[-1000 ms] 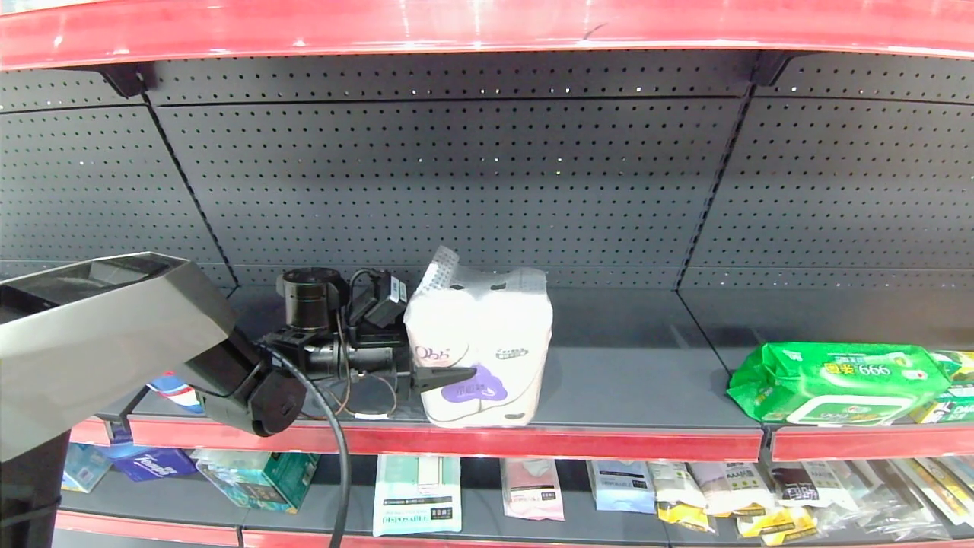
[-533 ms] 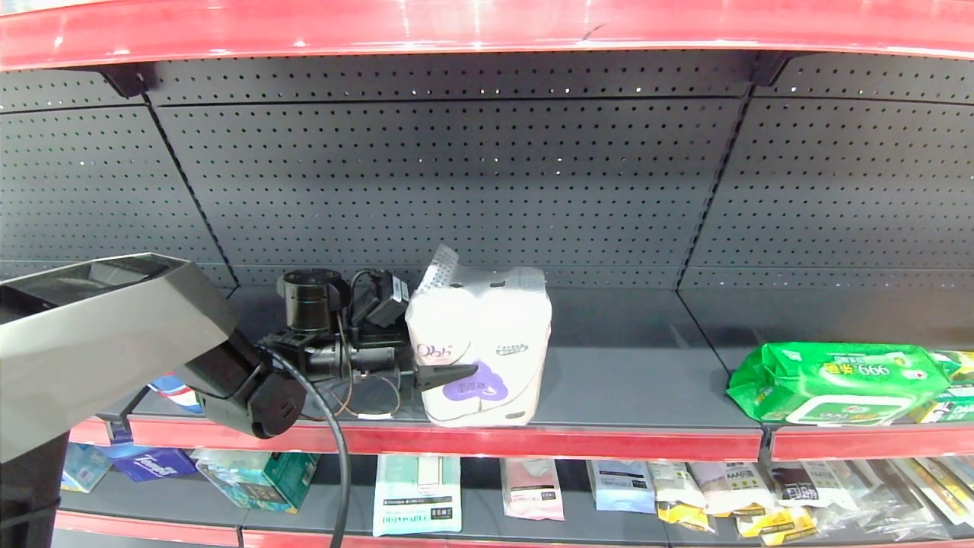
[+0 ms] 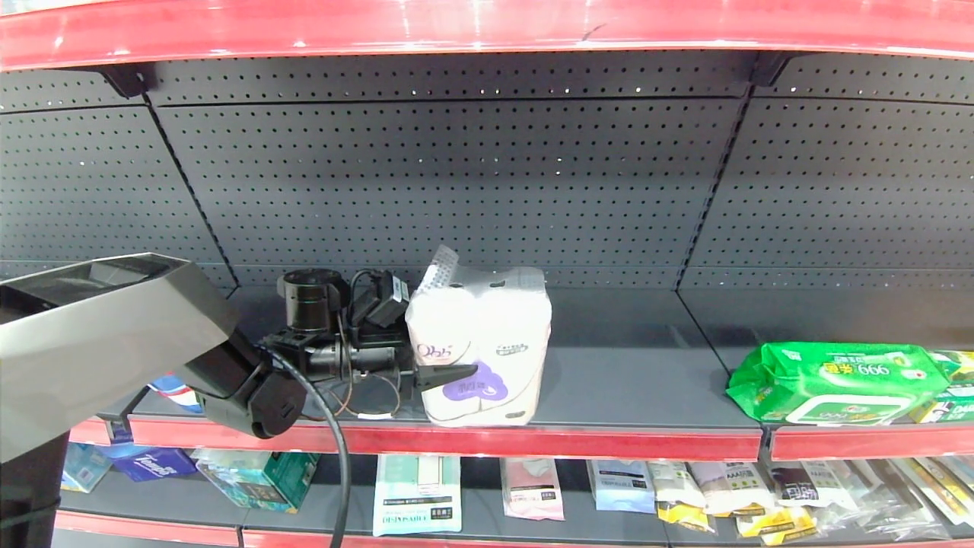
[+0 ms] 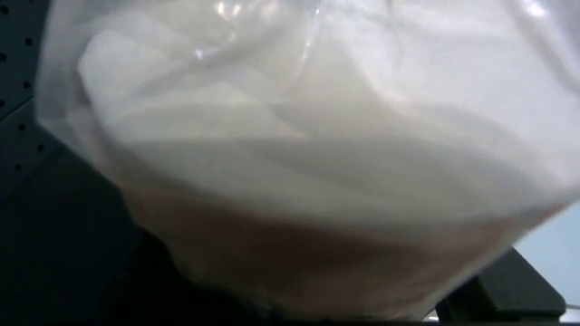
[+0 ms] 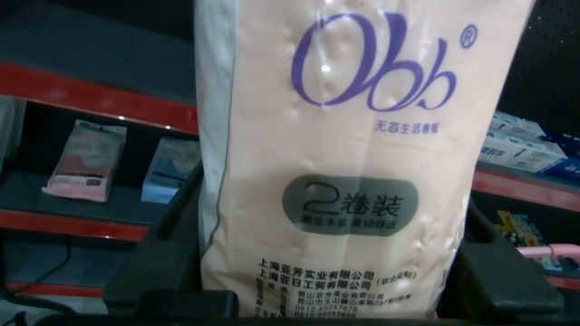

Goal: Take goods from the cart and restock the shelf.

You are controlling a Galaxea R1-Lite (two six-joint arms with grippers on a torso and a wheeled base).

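Observation:
A white toilet paper pack [image 3: 481, 342] with a purple mark stands upright near the front edge of the grey shelf [image 3: 624, 380]. My left gripper [image 3: 456, 364] comes at it from the left and is shut on it; one black finger [image 3: 445, 375] lies across its front face, the other is hidden behind. The same pack [image 4: 308, 163] sits very close in the left wrist view. My right gripper [image 5: 331, 226] is shut on a pale two-roll paper pack [image 5: 353, 154], with a black finger [image 5: 168, 240] on each side.
A green wet-wipes pack [image 3: 833, 380] lies on the shelf at the right. Between the two packs the board is bare. The lower shelf [image 3: 487, 525] holds several flat packets and boxes. A red-edged shelf [image 3: 487, 27] hangs above, a perforated back panel [image 3: 456, 175] behind.
The toilet paper pack already stood upright on the shelf one second ago, with the left gripper shut on it. Nothing has moved since half a second ago.

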